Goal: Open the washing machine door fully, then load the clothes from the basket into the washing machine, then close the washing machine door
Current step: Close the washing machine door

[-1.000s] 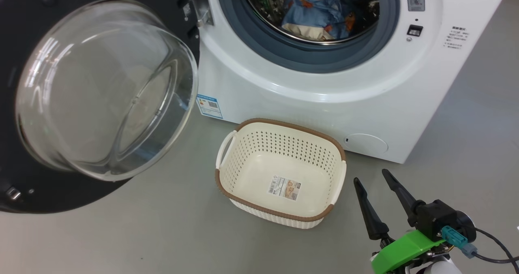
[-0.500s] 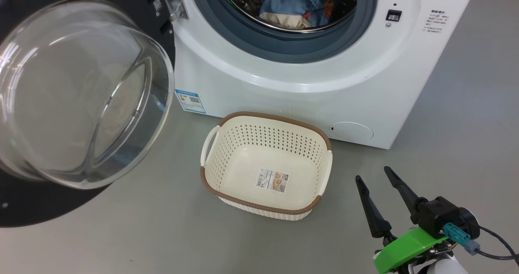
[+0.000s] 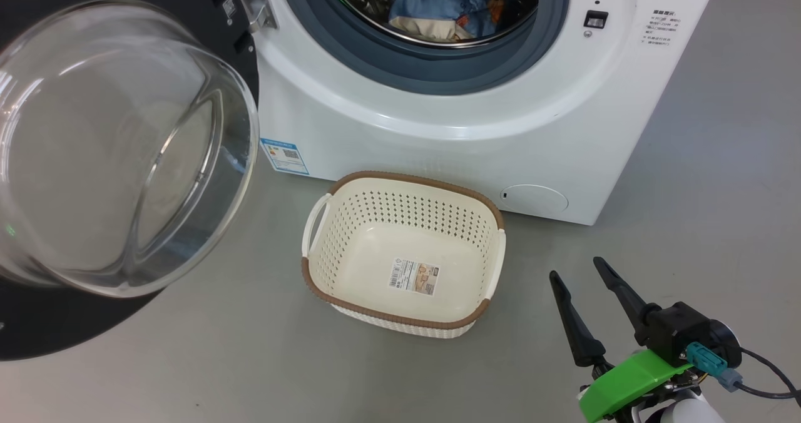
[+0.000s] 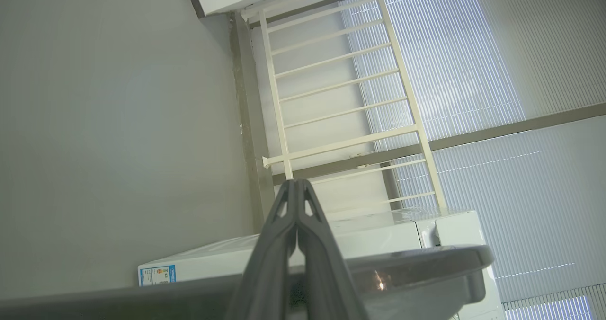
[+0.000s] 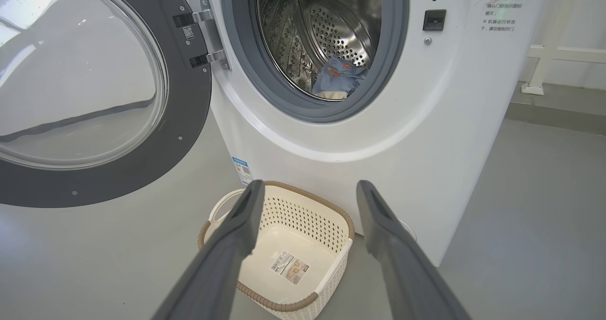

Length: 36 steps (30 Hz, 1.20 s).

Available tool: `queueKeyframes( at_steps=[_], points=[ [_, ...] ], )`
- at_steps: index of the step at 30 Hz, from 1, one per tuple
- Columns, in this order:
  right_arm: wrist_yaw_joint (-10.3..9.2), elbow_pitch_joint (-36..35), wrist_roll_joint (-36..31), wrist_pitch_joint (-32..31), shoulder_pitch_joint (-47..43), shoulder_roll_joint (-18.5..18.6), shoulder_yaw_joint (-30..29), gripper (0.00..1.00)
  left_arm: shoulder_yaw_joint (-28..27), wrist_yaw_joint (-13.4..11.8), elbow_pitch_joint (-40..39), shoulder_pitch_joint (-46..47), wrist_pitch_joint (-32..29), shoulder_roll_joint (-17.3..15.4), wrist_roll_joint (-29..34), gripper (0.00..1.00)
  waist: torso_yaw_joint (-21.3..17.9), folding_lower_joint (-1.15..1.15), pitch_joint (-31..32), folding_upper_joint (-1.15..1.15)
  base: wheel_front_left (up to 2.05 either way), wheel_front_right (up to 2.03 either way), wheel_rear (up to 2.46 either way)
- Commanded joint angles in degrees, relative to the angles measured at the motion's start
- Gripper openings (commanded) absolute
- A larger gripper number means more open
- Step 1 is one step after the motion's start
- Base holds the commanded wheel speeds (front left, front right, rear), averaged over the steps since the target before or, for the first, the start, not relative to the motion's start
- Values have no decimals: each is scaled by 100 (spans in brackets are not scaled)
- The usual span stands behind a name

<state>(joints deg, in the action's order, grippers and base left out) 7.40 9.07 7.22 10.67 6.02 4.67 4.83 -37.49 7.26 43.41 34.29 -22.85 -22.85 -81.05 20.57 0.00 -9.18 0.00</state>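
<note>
A white washing machine stands on a grey floor, seen from above. Its round door, with a black rim and a bulging clear glass bowl, is swung wide open to the robot's left on a metal hinge. Light blue clothes with orange prints and a cream patch lie inside the steel drum, close to its front lip. A cream perforated basket with a brown rim sits on the floor just in front of the machine, and it is empty apart from a paper label on its bottom.

The right claw hovers low at the right, near the basket but apart from it, with its two dark fingers spread and nothing between them. In the left wrist view, the left claw is clenched, fingers pressed flat together with nothing in them. It points over a grey curved edge that appears to be the open door. Whether it touches that edge cannot be told.

Loading looks finished, so the step in hand is most likely closing the door. The next move would call for a claw to press the door's outer face near its free edge and sweep it round the hinge until it latches. The clothes near the lip may need to sit clear of the grey seal.
</note>
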Motion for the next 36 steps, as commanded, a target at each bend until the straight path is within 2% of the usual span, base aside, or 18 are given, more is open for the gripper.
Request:
queueKeyframes(
  at_steps=[1,10,19,27,30,36],
  points=[
    [9,-122,59,11,154,-18,149,100,-47,23,-229,6,-208,-276,-73,0,-2,0,-6,0,0,0,0],
    [9,-55,143,0,167,-22,131,100,65,-23,-489,-272,-984,-116,-335,0,14,0,11,0,0,0,0],
    [9,-20,164,54,174,-27,146,100,84,-235,-1063,-702,-1663,16,-585,0,16,0,48,0,0,0,0],
    [9,56,202,103,178,-57,160,100,175,-543,-1979,-1177,-2681,244,-1065,0,18,0,75,0,0,0,0],
    [9,83,209,129,174,-69,157,100,299,-735,-2455,-1427,-3132,367,-1237,0,24,0,93,0,0,0,0],
    [9,132,224,165,198,-93,174,100,444,-1004,-3199,-1834,-3573,574,-1402,0,0,0,120,0,0,0,0]
  ],
)
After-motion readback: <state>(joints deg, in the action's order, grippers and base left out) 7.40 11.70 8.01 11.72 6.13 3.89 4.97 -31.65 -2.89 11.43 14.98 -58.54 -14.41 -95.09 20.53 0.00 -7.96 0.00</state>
